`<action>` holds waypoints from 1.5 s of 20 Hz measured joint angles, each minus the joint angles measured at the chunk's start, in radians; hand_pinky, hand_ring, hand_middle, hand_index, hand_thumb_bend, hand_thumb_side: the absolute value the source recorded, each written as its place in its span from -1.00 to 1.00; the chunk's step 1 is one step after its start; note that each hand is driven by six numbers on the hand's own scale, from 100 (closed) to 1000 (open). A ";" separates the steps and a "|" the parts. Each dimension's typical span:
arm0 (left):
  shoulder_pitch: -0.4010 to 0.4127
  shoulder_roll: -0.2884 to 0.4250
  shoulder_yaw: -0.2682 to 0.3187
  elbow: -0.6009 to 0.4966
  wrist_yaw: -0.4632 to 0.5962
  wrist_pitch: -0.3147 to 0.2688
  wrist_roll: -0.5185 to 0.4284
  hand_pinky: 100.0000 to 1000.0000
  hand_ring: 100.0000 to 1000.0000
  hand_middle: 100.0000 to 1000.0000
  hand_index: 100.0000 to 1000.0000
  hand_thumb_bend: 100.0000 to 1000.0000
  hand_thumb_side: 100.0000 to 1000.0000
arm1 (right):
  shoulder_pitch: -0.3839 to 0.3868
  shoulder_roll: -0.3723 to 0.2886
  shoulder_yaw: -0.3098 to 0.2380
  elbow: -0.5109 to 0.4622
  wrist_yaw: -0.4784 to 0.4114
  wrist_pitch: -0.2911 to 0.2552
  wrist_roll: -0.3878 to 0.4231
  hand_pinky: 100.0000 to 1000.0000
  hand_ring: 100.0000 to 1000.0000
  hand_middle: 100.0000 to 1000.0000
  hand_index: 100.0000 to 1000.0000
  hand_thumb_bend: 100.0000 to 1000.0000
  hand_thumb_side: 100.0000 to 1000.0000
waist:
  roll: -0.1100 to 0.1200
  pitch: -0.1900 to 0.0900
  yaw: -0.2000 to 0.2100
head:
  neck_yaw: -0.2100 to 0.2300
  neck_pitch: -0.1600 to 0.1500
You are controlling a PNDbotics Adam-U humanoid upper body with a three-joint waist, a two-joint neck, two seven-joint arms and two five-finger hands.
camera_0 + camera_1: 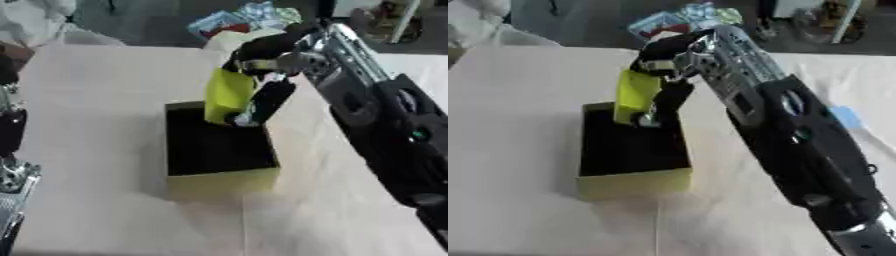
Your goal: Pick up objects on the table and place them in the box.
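Item: yellow packet (227, 95), frame centre; I am holding it pinched in the right hand (262, 55), fingers curled round its top. I am hanging it upright over the far edge of the box (223, 182), lining up the drop. Left hand (10, 135) is idling at the left edge of the worktop (96, 100), fingers unreadable.

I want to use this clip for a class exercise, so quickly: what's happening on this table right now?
A humanoid robot's right hand holds a yellow-green object over the far end of an open box, which has yellow sides and a dark inside. The object hangs at the box's back rim, not yet inside, with fingers curled on it. The box sits on a pale table. Part of the left arm shows at the left edge, idle; its hand is only partly visible.
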 measured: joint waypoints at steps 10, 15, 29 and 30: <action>-0.008 -0.009 0.000 0.000 0.005 0.002 -0.005 0.70 0.20 0.46 0.41 -0.18 0.25 | 0.039 0.055 -0.033 0.114 0.088 -0.009 -0.001 0.08 0.10 0.12 0.44 -1.00 0.25 | 0.003 0.007 0.008 | -0.001 0.000; -0.008 -0.015 -0.005 0.000 0.006 0.002 -0.006 0.70 0.20 0.46 0.41 -0.18 0.25 | 0.046 0.065 -0.042 0.109 0.137 -0.012 -0.001 0.56 0.86 0.68 0.79 -0.93 0.52 | 0.007 0.009 0.009 | -0.004 0.000; -0.008 -0.017 -0.006 0.000 0.006 0.004 -0.008 0.71 0.20 0.46 0.41 -0.18 0.19 | 0.058 0.068 -0.049 0.045 0.235 -0.073 -0.026 0.71 1.00 0.88 0.97 -0.14 -0.54 | 0.006 0.009 0.008 | -0.005 0.000; -0.008 -0.017 -0.006 0.000 0.006 0.004 -0.009 0.71 0.20 0.46 0.41 -0.18 0.18 | 0.059 0.068 -0.049 0.045 0.235 -0.073 -0.026 0.71 1.00 0.88 0.97 -0.12 -0.64 | 0.006 0.009 0.008 | -0.005 0.000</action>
